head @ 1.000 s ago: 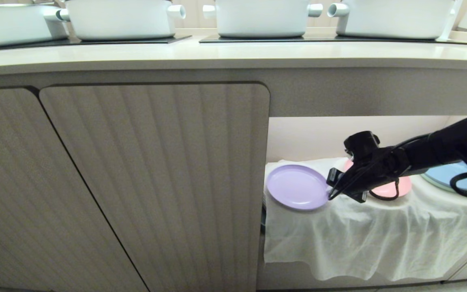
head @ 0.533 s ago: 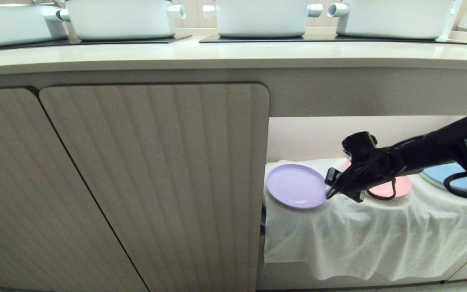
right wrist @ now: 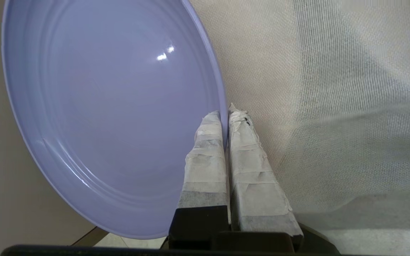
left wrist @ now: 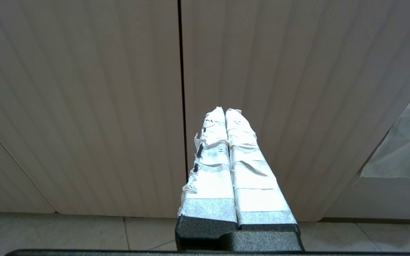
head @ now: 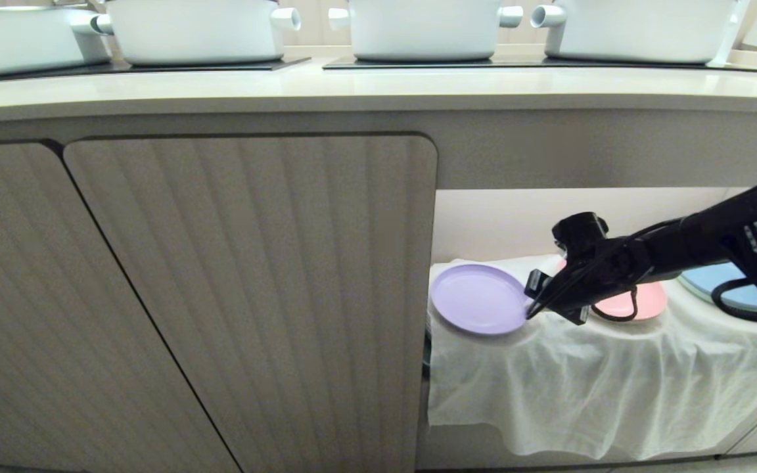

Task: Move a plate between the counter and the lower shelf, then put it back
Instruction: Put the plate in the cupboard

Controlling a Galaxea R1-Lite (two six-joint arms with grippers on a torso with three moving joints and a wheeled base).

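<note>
Plate [head: 479,299] position: I read it at the left end of the lower shelf [head: 516,223], at about 4 o'clock from the centre of my head view, tilted, with its near edge lower than its far edge. It lies over the white cloth [head: 589,387] that drapes the shelf and hangs down in front.

Right gripper [head: 531,313]: I have it reaching in from 3 o'clock, with its taped fingers [right wrist: 208,149] clamped on the plate's rim at the plate's 3 o'clock edge. In the right wrist view one finger lies over the inner face of the rim and the other sits behind it; the jaws are closed on that rim with only the plate's edge between them.

Pink plate [head: 638,303] sits just past the right gripper toward 3 o'clock, partly hidden by the wrist. Blue plate [head: 720,279] lies farther along in the same direction, behind the arm.

Counter [head: 378,89] runs across the 12 o'clock band of my head view and carries white pots [head: 424,26] on black hob panels [head: 536,64].

Left gripper [left wrist: 225,111]: I see it only in its own wrist view, jaws pressed together on nothing, facing the ribbed cabinet doors [left wrist: 84,89] just above the tiled floor [left wrist: 66,234].
</note>
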